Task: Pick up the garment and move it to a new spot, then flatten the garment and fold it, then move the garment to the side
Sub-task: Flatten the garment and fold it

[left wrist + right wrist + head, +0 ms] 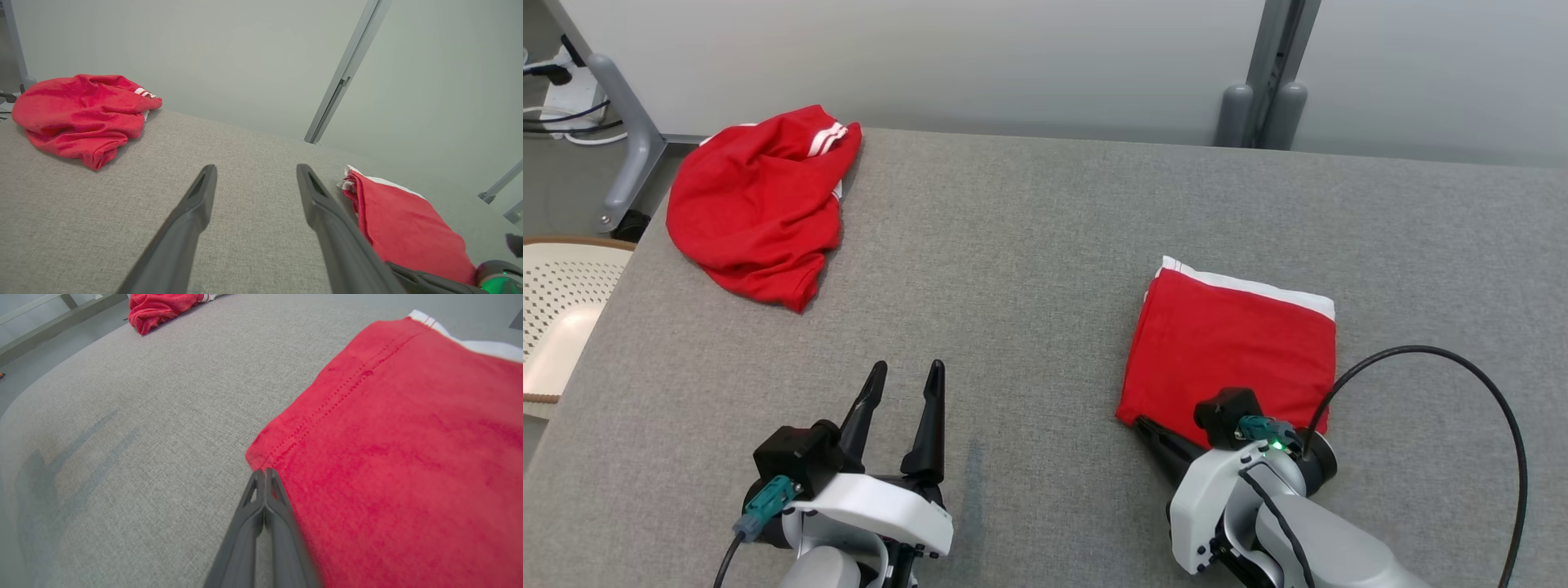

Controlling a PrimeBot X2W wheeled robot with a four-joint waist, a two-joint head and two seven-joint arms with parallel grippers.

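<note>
Red folded garment against right tool, fingers pressed together, left tool spread apart

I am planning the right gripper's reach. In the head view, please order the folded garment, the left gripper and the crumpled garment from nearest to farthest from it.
1. folded garment: at the right gripper fingertips.
2. left gripper: to its left.
3. crumpled garment: far left, at the back.
</note>
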